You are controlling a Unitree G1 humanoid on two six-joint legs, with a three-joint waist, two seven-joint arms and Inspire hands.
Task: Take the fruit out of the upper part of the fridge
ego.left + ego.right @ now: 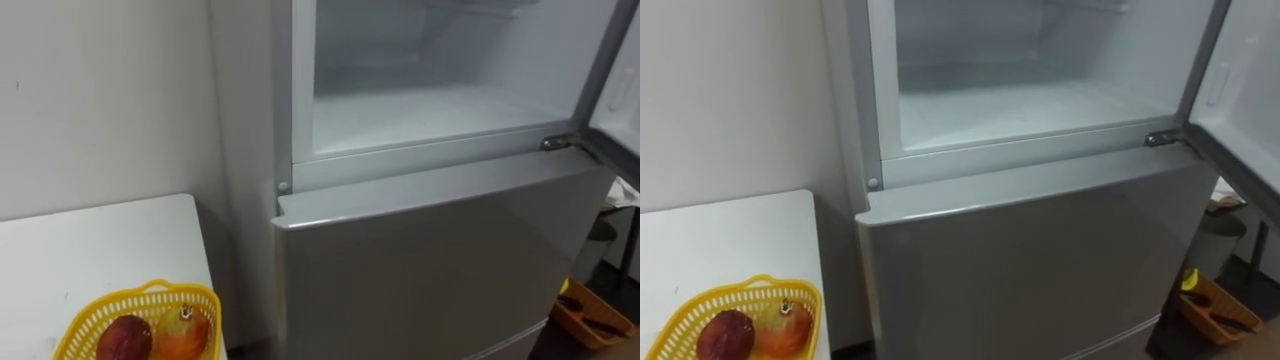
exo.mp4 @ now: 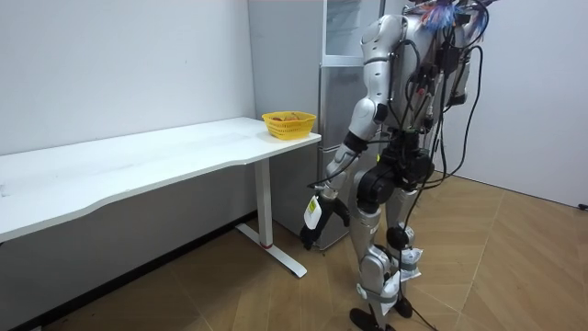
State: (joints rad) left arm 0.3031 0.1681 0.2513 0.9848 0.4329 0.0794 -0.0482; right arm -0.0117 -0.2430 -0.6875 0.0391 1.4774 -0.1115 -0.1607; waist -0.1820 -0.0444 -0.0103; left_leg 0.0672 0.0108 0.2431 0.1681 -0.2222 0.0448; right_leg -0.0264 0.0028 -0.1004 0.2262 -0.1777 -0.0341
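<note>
Evidently the upper fridge compartment (image 1: 440, 110) stands open for reaching in. Its door (image 1: 625, 90) is swung out to the right edge of the eye views, and the pale shelf inside looks bare as far as I can see. The lower door (image 1: 430, 270) beneath it is closed. The only likely candidates for what was to be fetched are two fruits in the yellow basket (image 1: 140, 295) at the lower left of the frame, on the corner of the white table (image 1: 100, 250) just beside the fridge — a handy drop-off within an arm's swing. A dark red fruit (image 1: 124, 338) lies touching an orange-red fruit (image 1: 185, 330). Both are roundish, so neither has much of a long axis, and the orange-red one shows its stem end turned up. In the room view the robot stands facing the fridge with its left hand (image 2: 315, 232) hanging low at its side — I cannot tell how the fingers are set, nor whether they hold anything.
</note>
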